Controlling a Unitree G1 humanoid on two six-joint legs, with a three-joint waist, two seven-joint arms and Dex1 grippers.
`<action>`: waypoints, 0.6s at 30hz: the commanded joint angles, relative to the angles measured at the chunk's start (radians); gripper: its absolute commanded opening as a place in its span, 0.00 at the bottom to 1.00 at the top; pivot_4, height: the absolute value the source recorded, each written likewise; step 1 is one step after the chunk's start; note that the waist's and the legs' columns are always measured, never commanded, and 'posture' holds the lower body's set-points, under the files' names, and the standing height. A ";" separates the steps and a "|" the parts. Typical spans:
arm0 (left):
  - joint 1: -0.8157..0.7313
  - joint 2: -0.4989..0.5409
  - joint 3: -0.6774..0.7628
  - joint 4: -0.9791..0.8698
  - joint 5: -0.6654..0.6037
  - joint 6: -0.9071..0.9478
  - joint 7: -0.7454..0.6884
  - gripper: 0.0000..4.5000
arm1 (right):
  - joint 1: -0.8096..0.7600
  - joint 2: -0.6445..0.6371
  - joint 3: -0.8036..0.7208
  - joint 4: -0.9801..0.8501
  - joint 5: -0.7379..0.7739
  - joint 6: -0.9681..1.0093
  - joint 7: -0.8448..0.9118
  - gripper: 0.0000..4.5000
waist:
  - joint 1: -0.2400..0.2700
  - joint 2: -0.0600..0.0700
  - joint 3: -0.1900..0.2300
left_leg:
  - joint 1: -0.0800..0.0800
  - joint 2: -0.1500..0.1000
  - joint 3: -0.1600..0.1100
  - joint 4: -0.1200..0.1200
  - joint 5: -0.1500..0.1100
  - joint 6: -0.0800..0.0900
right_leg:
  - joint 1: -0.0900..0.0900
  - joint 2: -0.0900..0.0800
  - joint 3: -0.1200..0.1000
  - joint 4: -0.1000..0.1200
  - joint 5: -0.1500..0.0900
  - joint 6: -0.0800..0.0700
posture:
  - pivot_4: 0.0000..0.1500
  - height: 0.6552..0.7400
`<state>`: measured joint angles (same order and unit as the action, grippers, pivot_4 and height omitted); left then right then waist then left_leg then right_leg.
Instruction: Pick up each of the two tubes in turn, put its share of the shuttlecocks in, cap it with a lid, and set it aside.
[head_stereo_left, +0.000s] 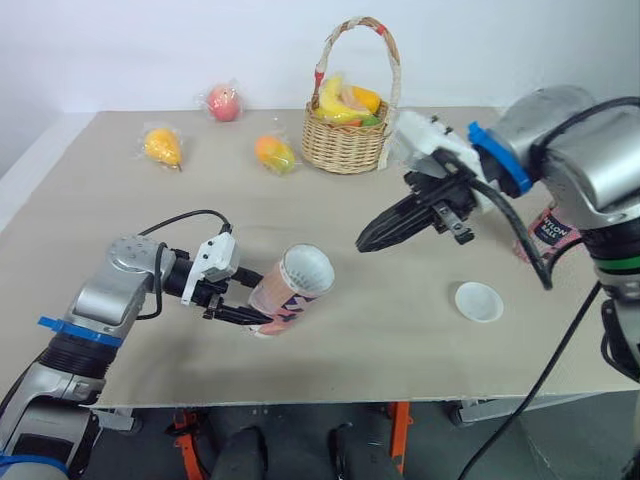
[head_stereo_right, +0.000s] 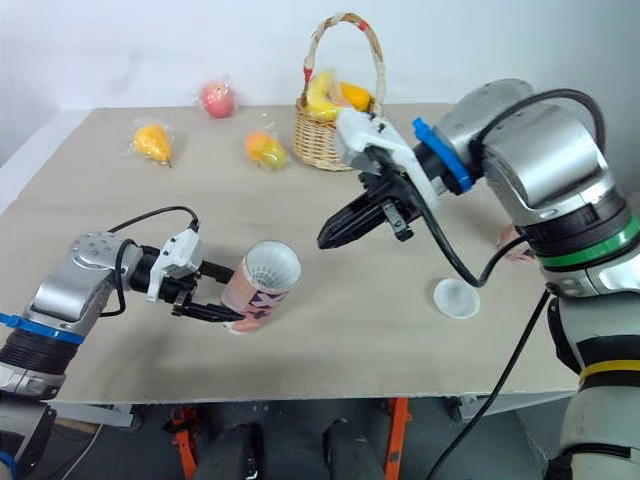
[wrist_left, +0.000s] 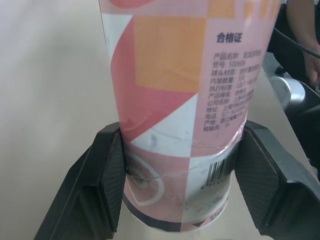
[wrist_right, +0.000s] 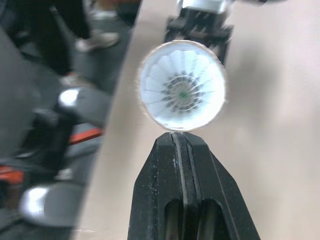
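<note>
Left wrist view: tube (wrist_left: 185, 90) within grip of left end effector (wrist_left: 180, 145).

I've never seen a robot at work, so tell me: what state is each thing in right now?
Tube: uncapped, tilted, gripped near its base by the left hand.
Shuttlecocks: inside the tube.
Lid: lying loose, apart from the tube.
Left hand: shut on the tube.
Right hand: shut, empty, in the air facing the tube's mouth.
Basket: upright, holding fruit.
</note>
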<state>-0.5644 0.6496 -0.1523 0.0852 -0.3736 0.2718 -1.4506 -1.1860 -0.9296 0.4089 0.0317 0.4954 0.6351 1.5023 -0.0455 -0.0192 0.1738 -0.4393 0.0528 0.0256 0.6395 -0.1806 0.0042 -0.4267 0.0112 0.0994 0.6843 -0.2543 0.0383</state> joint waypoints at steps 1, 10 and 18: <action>0.006 -0.051 0.079 -0.045 -0.082 -0.010 0.055 0.65 | 0.069 -0.048 -0.106 0.031 -0.088 -0.074 -0.087 0.02 | 0.001 0.000 0.000 | 0.000 0.000 0.000 0.000 0.000 0.000 | 0.000 0.000 0.001 0.000 0.000 0.000 | 1.00 0.97; 0.057 -0.265 0.073 -0.023 -0.107 -0.054 0.208 0.65 | 0.343 -0.238 -0.095 0.200 -0.309 -0.197 -0.035 0.73 | 0.003 0.000 0.000 | 0.000 -0.004 0.002 0.001 0.000 0.000 | 0.002 -0.002 0.006 -0.001 0.002 0.003 | 1.00 0.97; 0.041 -0.379 -0.020 0.202 0.041 -0.243 0.242 0.65 | 0.352 -0.216 -0.081 0.484 -0.447 -0.305 0.020 0.73 | -0.003 0.000 0.000 | 0.003 -0.004 0.003 0.001 0.000 0.000 | 0.003 -0.001 0.008 -0.001 0.003 0.005 | 1.00 0.97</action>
<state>-0.4961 0.2762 -0.1720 0.2627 -0.3562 0.0876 -1.2205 -0.8076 -1.1478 0.3413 0.4862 0.0700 0.3528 1.5074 -0.0488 -0.0188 0.1740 -0.4360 0.0485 0.0282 0.6409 -0.1802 0.0043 -0.4241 0.0110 0.1080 0.6830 -0.2507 0.0437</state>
